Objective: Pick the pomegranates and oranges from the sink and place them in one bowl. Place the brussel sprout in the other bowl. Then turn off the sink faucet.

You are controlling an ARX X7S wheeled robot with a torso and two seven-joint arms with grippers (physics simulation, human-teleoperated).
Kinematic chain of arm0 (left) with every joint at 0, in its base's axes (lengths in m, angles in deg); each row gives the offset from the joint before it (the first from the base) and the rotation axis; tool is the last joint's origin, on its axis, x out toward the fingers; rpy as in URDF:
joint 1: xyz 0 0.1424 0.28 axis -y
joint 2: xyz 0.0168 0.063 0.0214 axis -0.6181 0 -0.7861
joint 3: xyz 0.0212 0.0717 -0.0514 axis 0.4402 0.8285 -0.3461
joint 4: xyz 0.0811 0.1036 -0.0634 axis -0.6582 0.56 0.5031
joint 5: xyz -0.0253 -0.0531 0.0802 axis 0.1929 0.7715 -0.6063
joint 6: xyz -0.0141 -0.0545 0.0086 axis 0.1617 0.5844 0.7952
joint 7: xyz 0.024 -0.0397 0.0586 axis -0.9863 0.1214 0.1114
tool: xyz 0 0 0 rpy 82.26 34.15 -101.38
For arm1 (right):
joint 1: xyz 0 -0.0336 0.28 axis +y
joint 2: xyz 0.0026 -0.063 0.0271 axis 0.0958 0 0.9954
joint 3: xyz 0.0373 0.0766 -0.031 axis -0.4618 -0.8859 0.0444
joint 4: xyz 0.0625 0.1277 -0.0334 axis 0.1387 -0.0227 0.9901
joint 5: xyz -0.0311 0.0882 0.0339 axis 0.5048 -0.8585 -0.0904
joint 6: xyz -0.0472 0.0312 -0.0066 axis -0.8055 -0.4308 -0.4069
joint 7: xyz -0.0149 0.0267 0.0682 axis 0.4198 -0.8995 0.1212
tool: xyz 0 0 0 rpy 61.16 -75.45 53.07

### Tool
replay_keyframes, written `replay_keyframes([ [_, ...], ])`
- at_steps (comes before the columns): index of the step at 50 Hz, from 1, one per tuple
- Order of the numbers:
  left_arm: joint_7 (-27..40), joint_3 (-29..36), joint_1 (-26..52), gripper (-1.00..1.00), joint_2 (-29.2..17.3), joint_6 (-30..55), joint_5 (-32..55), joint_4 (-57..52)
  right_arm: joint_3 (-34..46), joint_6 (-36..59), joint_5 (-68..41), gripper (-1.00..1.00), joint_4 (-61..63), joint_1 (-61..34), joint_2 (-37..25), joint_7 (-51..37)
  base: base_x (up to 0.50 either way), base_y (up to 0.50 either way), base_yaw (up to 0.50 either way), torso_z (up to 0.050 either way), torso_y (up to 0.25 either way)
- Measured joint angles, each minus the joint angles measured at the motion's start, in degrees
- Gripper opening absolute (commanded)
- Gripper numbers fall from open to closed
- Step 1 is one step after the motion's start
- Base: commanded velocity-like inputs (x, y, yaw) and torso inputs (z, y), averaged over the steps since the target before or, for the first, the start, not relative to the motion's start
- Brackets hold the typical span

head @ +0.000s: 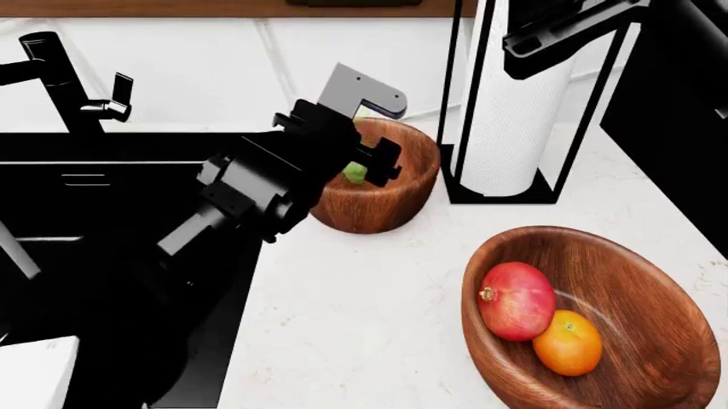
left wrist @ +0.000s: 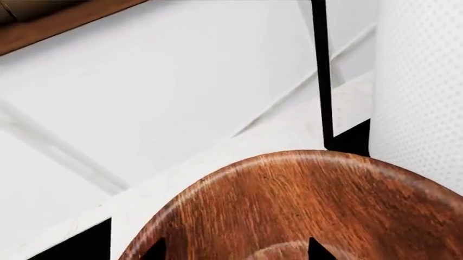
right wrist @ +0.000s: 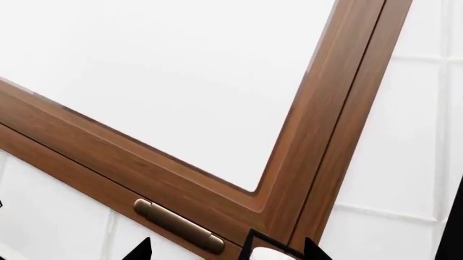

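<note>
Left pincer (head: pixel 361 164) over small bowl (head: pixel 398 200), sprout (head: pixel 355 173) at its tips, grip state unclear; pomegranate (head: pixel 517 300) and orange (head: pixel 567 342) in big bowl (head: pixel 637 281)

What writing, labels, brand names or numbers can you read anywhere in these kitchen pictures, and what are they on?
None: no view shows any readable text.
The smaller bowl, the larger bowl, the paper towel roll and the faucet are all unmarked.
The window frame and its brass latch bear no lettering either.
</note>
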Motion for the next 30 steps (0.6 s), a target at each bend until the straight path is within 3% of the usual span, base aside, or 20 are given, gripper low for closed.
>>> replay_keyframes([
  [14,0.93,6.71,1.12,1.00,0.13,-3.35,6.49,1.34,-0.22,-0.12,0.10,1.00,0.09,0.43,-0.13,0.10,0.00,0.00,0.00,0.000,0.000],
  [30,2.30,8.50,2.67,1.00,-0.41,-5.55,9.08,-0.20,-0.50,-0.06,0.13,1.00,0.09,0.64,-0.14,0.17,0.00,0.00,0.00,0.000,0.000],
])
